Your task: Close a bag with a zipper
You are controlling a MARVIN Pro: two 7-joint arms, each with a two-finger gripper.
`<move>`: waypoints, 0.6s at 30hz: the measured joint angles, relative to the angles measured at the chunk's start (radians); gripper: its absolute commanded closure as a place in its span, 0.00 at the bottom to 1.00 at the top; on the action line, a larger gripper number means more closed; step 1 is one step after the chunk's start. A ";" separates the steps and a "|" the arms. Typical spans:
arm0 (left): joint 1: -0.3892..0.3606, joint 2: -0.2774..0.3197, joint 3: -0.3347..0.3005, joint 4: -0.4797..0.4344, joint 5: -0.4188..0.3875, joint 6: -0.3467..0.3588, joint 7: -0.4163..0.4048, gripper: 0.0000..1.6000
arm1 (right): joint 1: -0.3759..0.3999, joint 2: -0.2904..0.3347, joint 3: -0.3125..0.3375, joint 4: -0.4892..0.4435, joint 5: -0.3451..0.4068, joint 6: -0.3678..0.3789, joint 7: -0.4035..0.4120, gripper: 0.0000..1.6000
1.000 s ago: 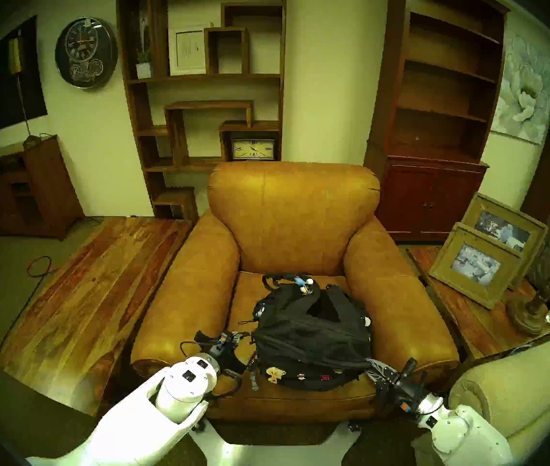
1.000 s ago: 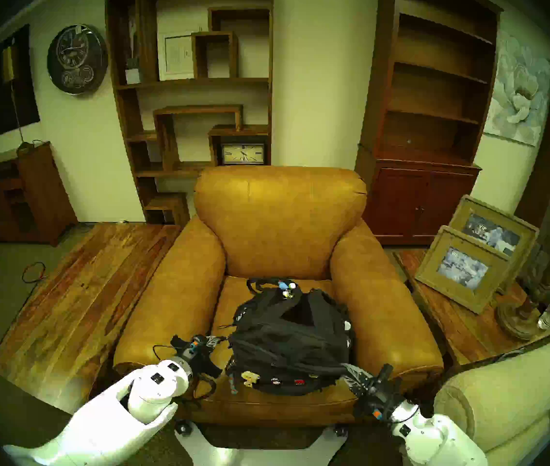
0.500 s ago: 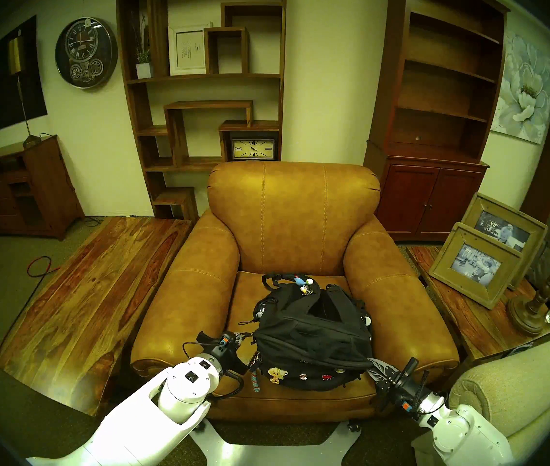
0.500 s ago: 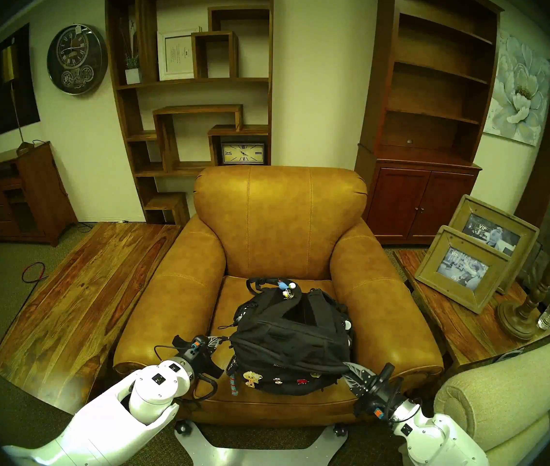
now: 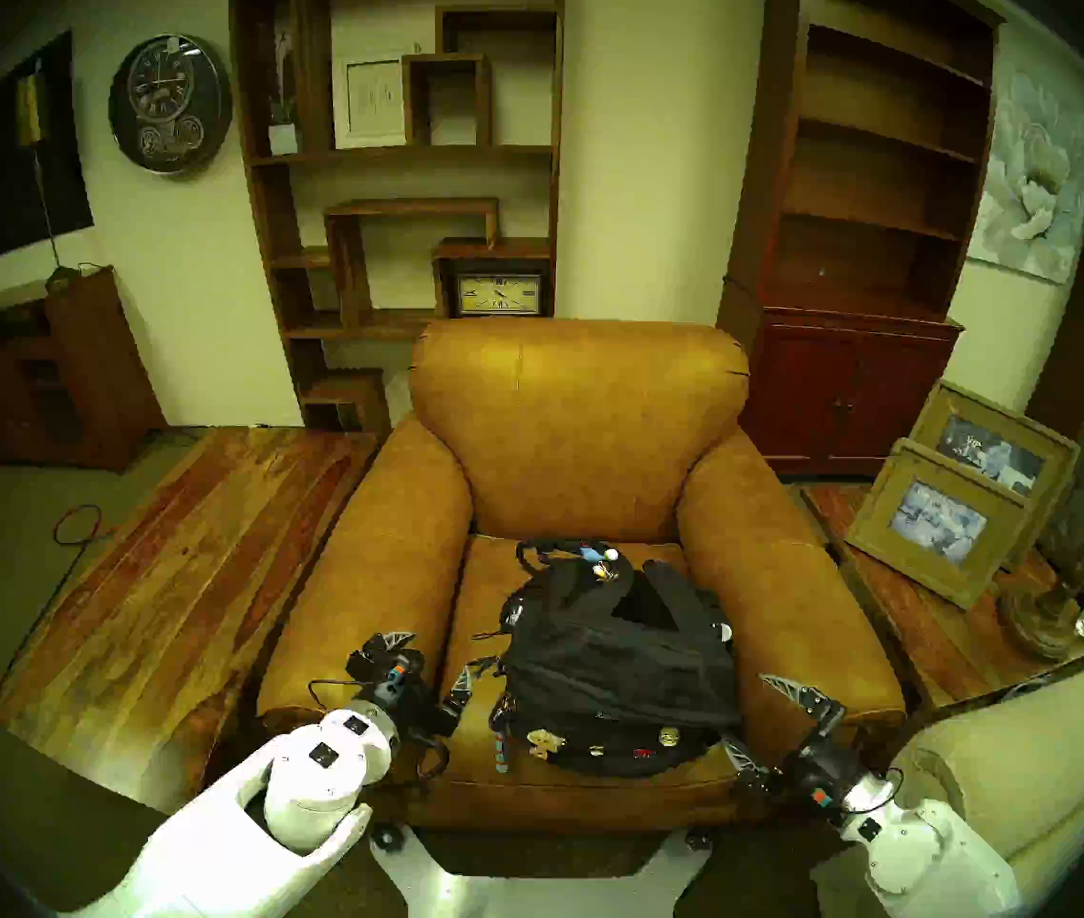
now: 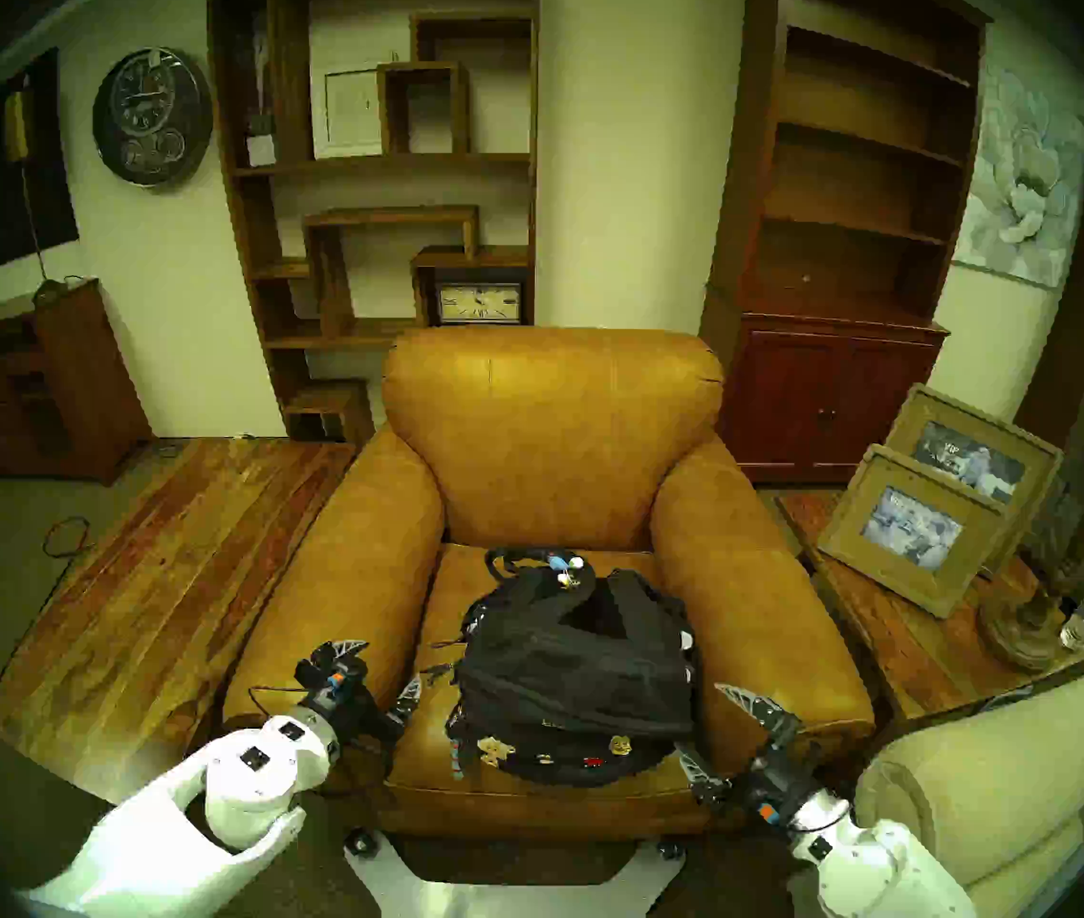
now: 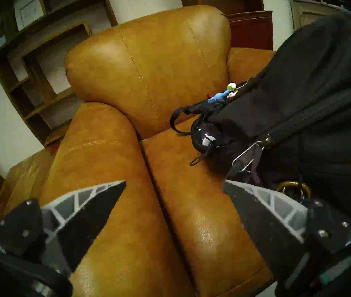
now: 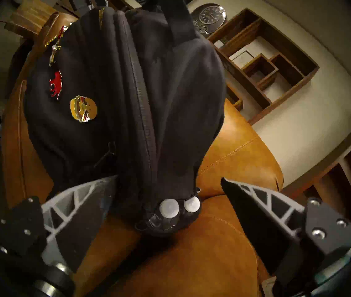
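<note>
Both grippers wide, holding nothing: left gripper [image 5: 430, 661], right gripper [image 5: 751, 721] flank backpack [image 5: 619, 665] on armchair [image 5: 572, 420]. Zipper pull seen. Risk imo: charms [image 5: 599, 562] could snag fingers, unsupported fabric bunches w/o counter-hold.

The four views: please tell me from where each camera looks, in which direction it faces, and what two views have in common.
Head stereo left: high up, looking down at the armchair and backpack; both white arms, left gripper and right gripper open.
Head stereo right: almost the same picture, slightly shifted.
Left wrist: low at the backpack's left side, facing the chair back; its two fingers apart.
Right wrist: low at the backpack's right end, tilted; fingers apart beside the zipper.
Shared: all show the backpack on the armchair.
</note>
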 measured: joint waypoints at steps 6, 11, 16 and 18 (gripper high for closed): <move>0.068 0.020 -0.044 -0.078 -0.043 -0.024 0.010 0.00 | -0.075 -0.014 0.065 -0.077 0.141 -0.040 -0.030 0.00; 0.118 0.030 -0.079 -0.135 -0.081 -0.042 0.017 0.00 | -0.129 -0.030 0.089 -0.142 0.231 -0.079 -0.052 0.00; 0.173 0.034 -0.108 -0.199 -0.117 -0.060 0.032 0.00 | -0.174 -0.061 0.078 -0.209 0.312 -0.117 -0.075 0.00; 0.195 0.034 -0.119 -0.223 -0.130 -0.064 0.040 0.00 | -0.187 -0.076 0.060 -0.237 0.339 -0.128 -0.083 0.00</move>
